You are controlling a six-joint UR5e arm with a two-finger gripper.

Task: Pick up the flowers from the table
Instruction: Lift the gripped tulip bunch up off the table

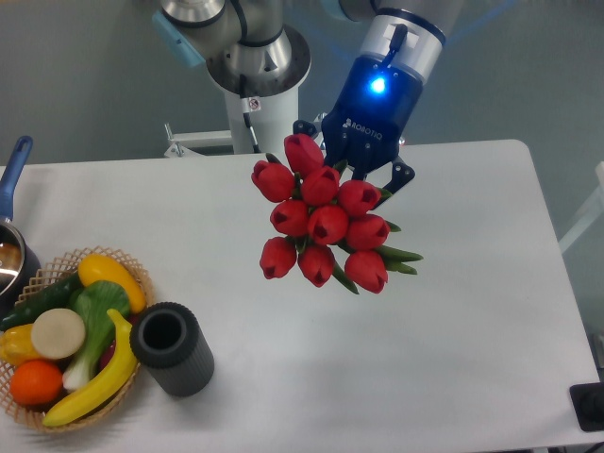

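Flowers (323, 223) hang clear above the table (472, 311), stems pinched in the gripper (351, 172) (buds facing the camera); hold the clamp firm and lift slowly so none slip

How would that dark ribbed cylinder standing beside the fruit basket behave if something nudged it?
The dark ribbed cylinder stands upright on the white table, open end up, so a high push might tip it. Once down, its round form would probably roll. The ribbing looks grippy rather than slippery.
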